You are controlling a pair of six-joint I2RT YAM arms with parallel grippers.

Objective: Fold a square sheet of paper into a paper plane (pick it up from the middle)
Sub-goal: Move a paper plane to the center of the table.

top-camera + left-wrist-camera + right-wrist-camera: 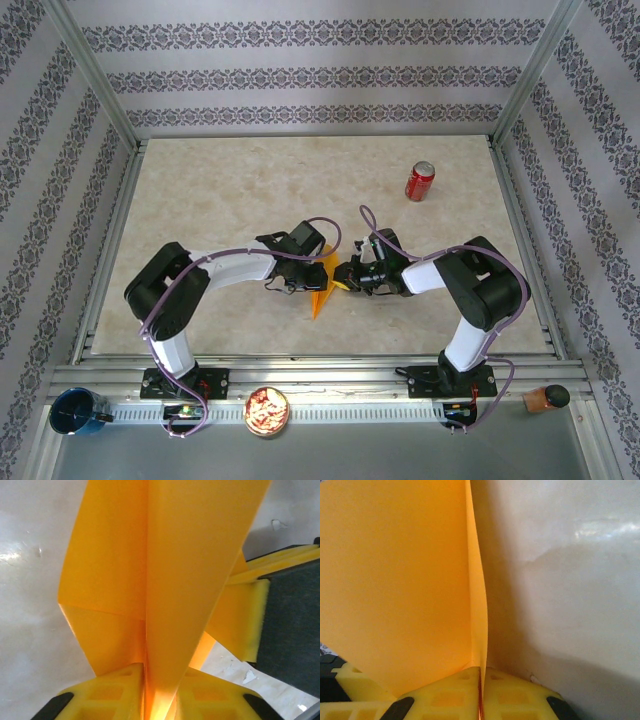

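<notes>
- The paper plane sits just toward 6 o'clock of the table's centre, between the two grippers, with its slim point aimed at 6 o'clock.
- The left gripper meets the plane from 9 o'clock. In the left wrist view its yellow fingers are slightly apart on either side of the upright centre ridge, and the orange-yellow layers fan out above them.
- The right gripper comes in from 3 o'clock. In its own wrist view the jaws are nearly closed, pinching a thin standing edge of the paper.
- From the left wrist, one yellow pad of the right gripper lies against the paper at 3 o'clock.
- A red soda can stands upright well apart, toward 1 o'clock.
</notes>
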